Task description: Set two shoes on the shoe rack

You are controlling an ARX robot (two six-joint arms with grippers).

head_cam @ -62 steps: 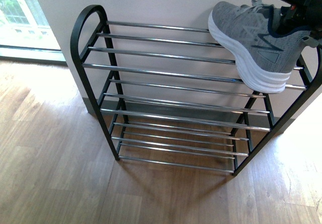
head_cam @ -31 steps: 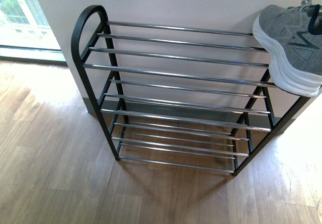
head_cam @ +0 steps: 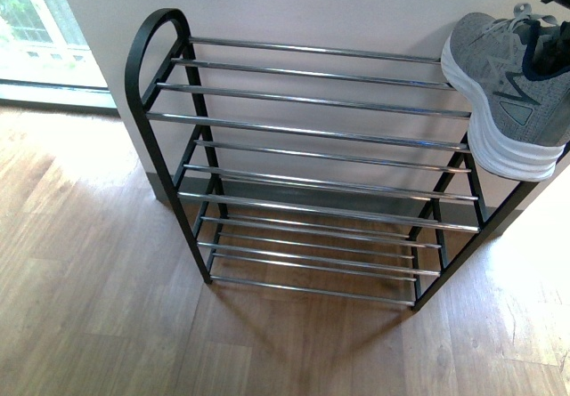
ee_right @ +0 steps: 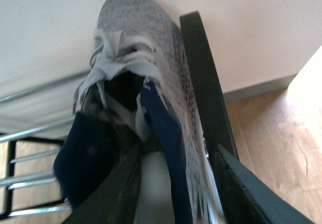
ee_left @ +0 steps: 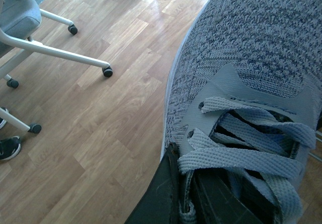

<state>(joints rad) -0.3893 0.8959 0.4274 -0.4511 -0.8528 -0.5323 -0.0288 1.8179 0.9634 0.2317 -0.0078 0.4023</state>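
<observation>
The grey sneaker (head_cam: pixel 499 84) sits at the upper right of the front view, over the right end of the shoe rack (head_cam: pixel 134 67) on its top tier of chrome bars. It is tilted, with its toe toward the pale wall (head_cam: pixel 312 4) and its white sole turned to the front, overhanging the front bar. In the right wrist view the right gripper (ee_right: pixel 176 194) is open around its edge. One black finger (ee_right: pixel 113 194) is down inside the navy-lined opening and the other is outside, hard against the rack's black side frame. The left gripper (ee_left: pixel 186 204) grips a second sneaker (ee_left: pixel 251 48) by the edge of its opening, just beside the laces. This one hangs above the wooden floor (ee_left: pixel 100 113) — well apart from a white office chair (ee_left: pixel 55 52) on castors in the upper left of that frame.
</observation>
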